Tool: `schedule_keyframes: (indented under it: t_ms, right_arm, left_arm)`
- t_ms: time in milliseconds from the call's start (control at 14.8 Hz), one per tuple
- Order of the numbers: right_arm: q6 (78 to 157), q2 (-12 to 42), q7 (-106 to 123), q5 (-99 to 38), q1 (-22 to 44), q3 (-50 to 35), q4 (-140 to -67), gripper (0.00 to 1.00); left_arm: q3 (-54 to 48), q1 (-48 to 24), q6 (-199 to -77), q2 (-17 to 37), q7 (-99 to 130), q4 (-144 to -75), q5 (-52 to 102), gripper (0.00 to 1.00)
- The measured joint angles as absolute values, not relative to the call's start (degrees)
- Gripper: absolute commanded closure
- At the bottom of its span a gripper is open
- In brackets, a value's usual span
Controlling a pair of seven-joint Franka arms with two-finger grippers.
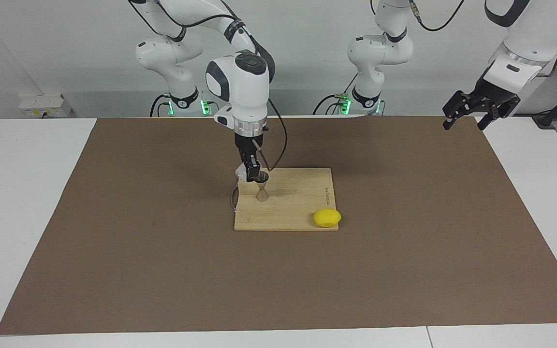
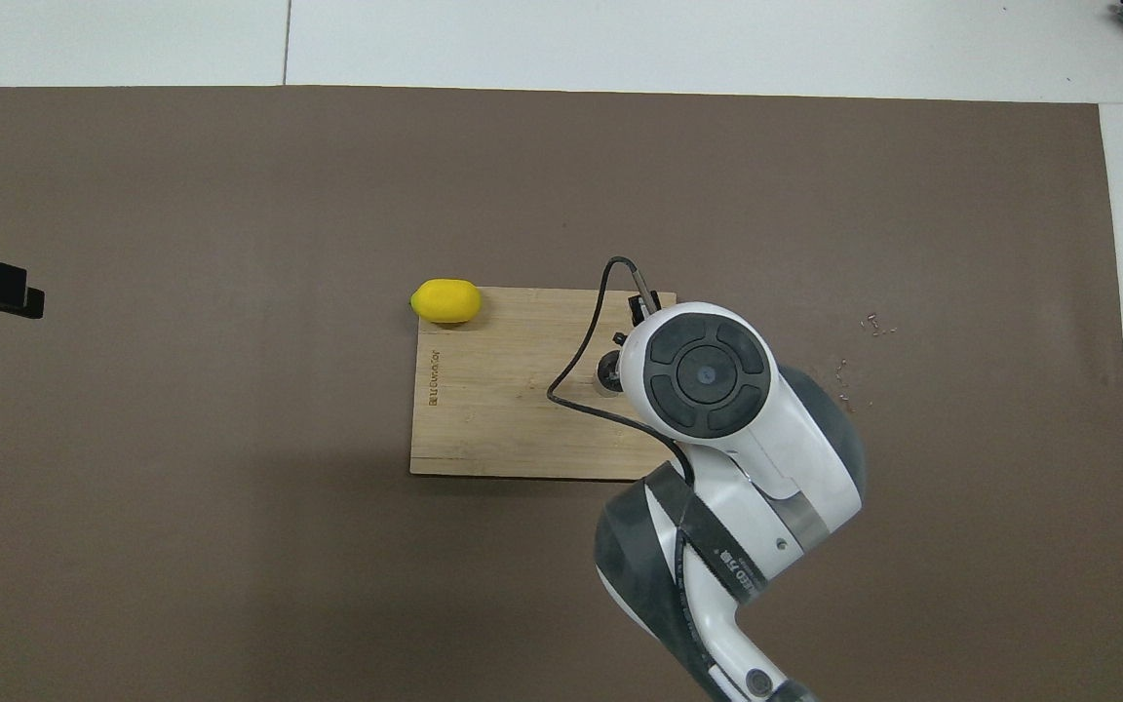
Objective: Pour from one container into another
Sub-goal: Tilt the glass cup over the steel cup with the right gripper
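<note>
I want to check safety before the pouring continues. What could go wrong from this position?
1. The right gripper holds the small clear glass tumbler tilted over the small grey metal hourglass-shaped jigger. The jigger's mouth is narrow, so the contents may spill onto the bamboo cutting board.
2. The gripper is very close to the jigger's rim; a small sideways move could tip the jigger.
3. The yellow lemon lies at the board's corner and might roll if bumped.
</note>
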State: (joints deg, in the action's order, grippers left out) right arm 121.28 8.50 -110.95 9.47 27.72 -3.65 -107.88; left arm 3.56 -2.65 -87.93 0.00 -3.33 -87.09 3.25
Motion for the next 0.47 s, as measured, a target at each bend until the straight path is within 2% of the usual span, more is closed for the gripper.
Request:
schedule_keyframes:
  t_ms: [473]
  right_arm:
    - [121.9, 8.6, -106.1, -2.4, 23.1, -3.6, -108.0, 1.00]
  left_arm:
    - [2.1, -1.8, -87.9, -0.1, -3.3, -86.5, 3.2, 0.00]
